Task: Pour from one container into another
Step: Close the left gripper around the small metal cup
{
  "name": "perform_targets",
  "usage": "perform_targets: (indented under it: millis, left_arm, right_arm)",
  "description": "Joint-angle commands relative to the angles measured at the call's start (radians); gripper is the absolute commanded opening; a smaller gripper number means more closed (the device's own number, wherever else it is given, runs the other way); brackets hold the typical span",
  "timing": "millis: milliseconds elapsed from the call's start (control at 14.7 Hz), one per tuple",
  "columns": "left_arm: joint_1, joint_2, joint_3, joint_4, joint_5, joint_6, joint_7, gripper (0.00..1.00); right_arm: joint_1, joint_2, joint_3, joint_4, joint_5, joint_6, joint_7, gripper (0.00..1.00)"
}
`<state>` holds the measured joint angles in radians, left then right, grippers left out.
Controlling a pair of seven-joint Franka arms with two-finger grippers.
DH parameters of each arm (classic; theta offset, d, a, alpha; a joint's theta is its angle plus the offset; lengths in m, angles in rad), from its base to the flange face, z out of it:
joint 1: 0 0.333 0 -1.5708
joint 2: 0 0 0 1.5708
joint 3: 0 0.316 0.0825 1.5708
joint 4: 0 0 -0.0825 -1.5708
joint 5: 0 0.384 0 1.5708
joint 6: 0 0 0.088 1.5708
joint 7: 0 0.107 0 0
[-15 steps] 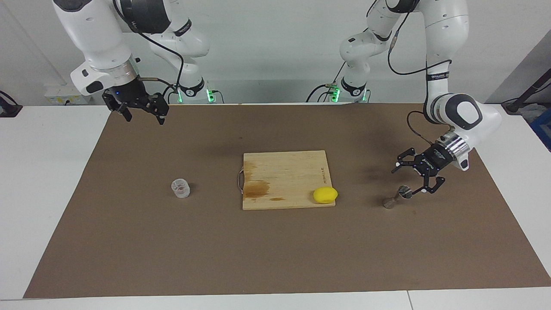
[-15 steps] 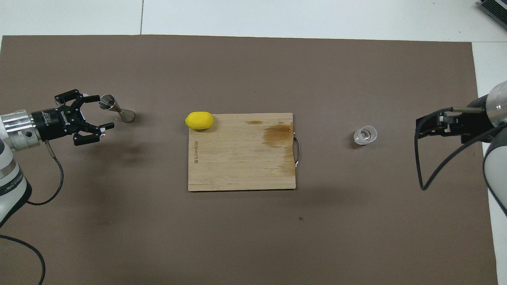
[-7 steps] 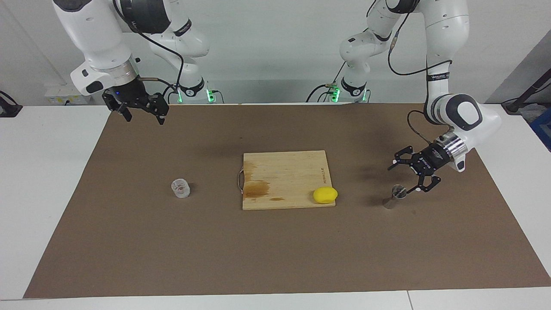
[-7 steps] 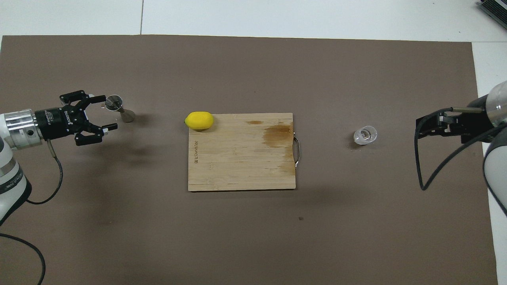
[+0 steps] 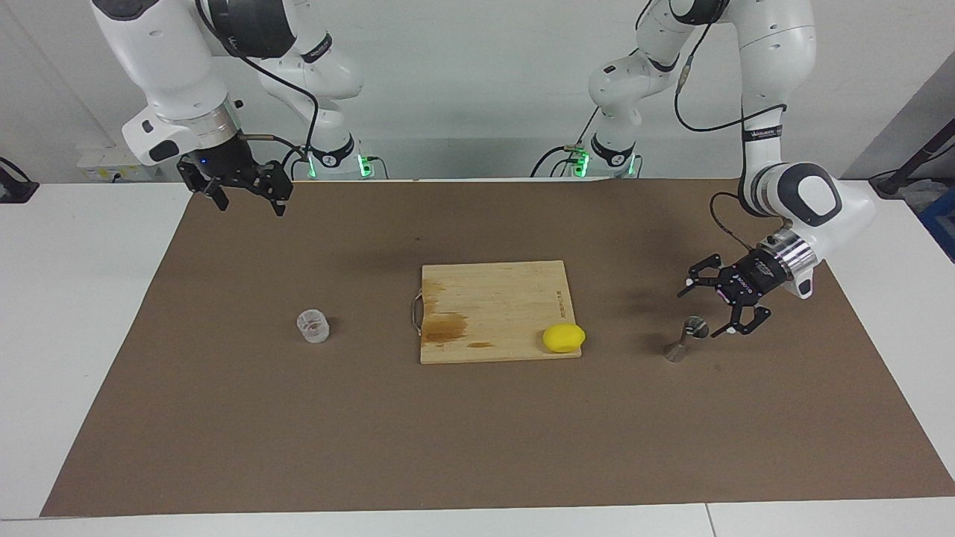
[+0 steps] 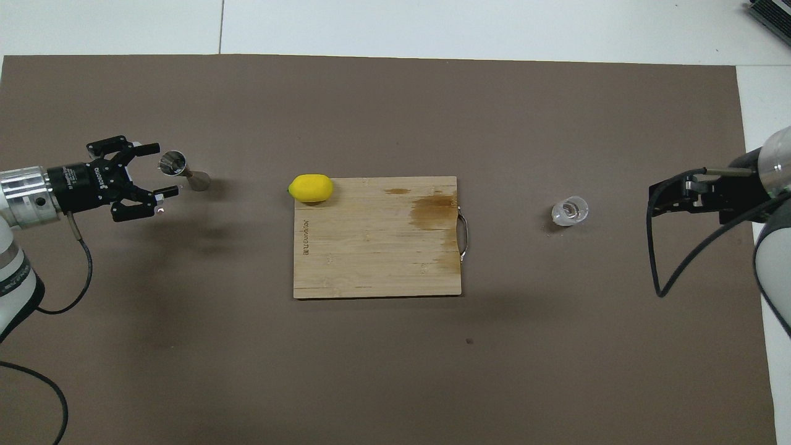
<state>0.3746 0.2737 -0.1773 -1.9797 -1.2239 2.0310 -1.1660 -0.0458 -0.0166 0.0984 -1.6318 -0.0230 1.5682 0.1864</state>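
The steel hourglass jigger (image 5: 684, 340) (image 6: 185, 171) stands on the brown mat toward the left arm's end, its upper cone leaning toward my left gripper. My left gripper (image 5: 710, 309) (image 6: 163, 170) is above the mat and tilted, open, with one finger on each side of the jigger's upper cone; I cannot tell whether a fingertip touches it. The small clear ribbed cup (image 5: 313, 327) (image 6: 570, 211) stands alone toward the right arm's end. My right gripper (image 5: 251, 203) (image 6: 656, 201) waits open, raised over the mat's edge, well apart from the cup.
A wooden cutting board (image 5: 485, 294) (image 6: 371, 253) with a metal handle and a brown stain lies in the middle of the mat. A yellow lemon (image 5: 563, 337) (image 6: 311, 188) rests on the board's corner, between the board and the jigger.
My left gripper edged toward the jigger and then drew back slightly. The jigger's upper cone rocked a little while its base stayed put. The right arm has not moved.
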Motion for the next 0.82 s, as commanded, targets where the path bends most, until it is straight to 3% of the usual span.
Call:
perform_targets:
  millis: [0, 205, 751]
  left_arm:
    - [0.001, 0.027, 0.004, 0.042, 0.001, -0.005, -0.038, 1.0]
    - [-0.013, 0.053, -0.002, 0.032, 0.0, 0.11, -0.031, 1.0]
    - [-0.014, 0.061, -0.014, 0.019, -0.006, 0.103, -0.024, 0.96]
  right_arm:
    - [-0.013, -0.022, 0.006, -0.026, 0.0, 0.01, -0.021, 1.0]
    - [-0.013, -0.022, 0.006, -0.026, 0.0, 0.01, -0.021, 1.0]
    - [-0.013, -0.022, 0.004, -0.026, 0.0, 0.01, -0.021, 1.0]
